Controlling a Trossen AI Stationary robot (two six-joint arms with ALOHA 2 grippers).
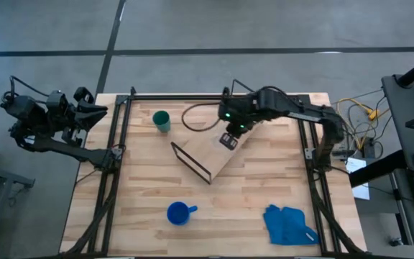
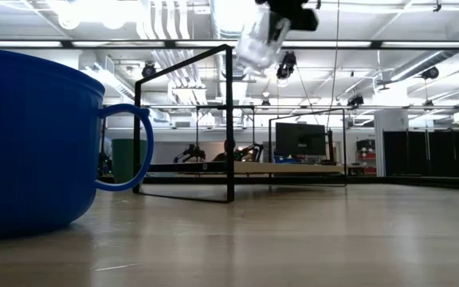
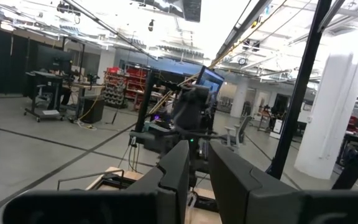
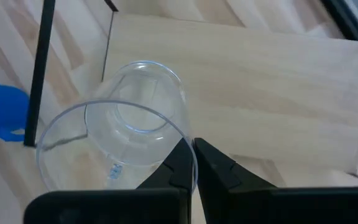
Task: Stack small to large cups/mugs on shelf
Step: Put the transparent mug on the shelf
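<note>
Glass cup (image 4: 120, 134): pinched by its rim in the right gripper (image 4: 194, 163), held above the shelf (image 1: 218, 153). Green cup (image 1: 162, 120) and blue mug (image 1: 179, 213) stand on the table (image 1: 142, 187). Left gripper (image 3: 197, 171), nearly closed, waits off the table's edge.

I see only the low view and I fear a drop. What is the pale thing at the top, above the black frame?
Observer: A clear glass cup, pinched at its wall by the right end effector.
Operator: Is it over the shelf?
Observer: Yes, above the shelf board.
Operator: Where is the green cup?
Observer: The green cup stands on the table, left of the shelf.
</note>
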